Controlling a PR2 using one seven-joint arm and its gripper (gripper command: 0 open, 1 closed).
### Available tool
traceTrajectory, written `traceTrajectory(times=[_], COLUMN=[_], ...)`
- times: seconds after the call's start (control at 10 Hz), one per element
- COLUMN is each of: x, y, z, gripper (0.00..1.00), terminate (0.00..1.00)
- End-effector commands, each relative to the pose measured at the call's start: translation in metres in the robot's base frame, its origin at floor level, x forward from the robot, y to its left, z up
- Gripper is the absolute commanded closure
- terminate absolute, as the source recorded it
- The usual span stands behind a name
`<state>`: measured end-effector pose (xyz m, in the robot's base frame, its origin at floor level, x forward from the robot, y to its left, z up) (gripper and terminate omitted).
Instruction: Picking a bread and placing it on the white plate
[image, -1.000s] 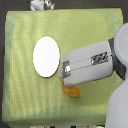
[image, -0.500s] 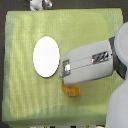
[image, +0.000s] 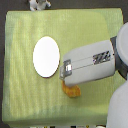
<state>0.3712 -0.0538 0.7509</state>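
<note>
Overhead, the arm (image: 92, 67) reaches in from the exterior view's right, lying nearly level across the green table (image: 25, 105), its forearm tilted slightly upward toward the right. The gripper (image: 65, 80) sits at the arm's left end, low over the bread (image: 71, 91); fingers hidden beneath the housing, so cannot tell whether they are spread or clamped. Bread pokes out just below the arm, orange, partly covered. White plate (image: 46, 56) lies just left of the gripper, bare, apart from the bread.
</note>
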Motion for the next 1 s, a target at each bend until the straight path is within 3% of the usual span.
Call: traceTrajectory(times=[0.0,0.3,0.9], x=[0.029,0.059,0.088], y=[-0.006,-0.009,0.02], z=[0.054,0.094,0.129], gripper=[1.0,1.0,1.0], terminate=[0.0,0.0,0.0])
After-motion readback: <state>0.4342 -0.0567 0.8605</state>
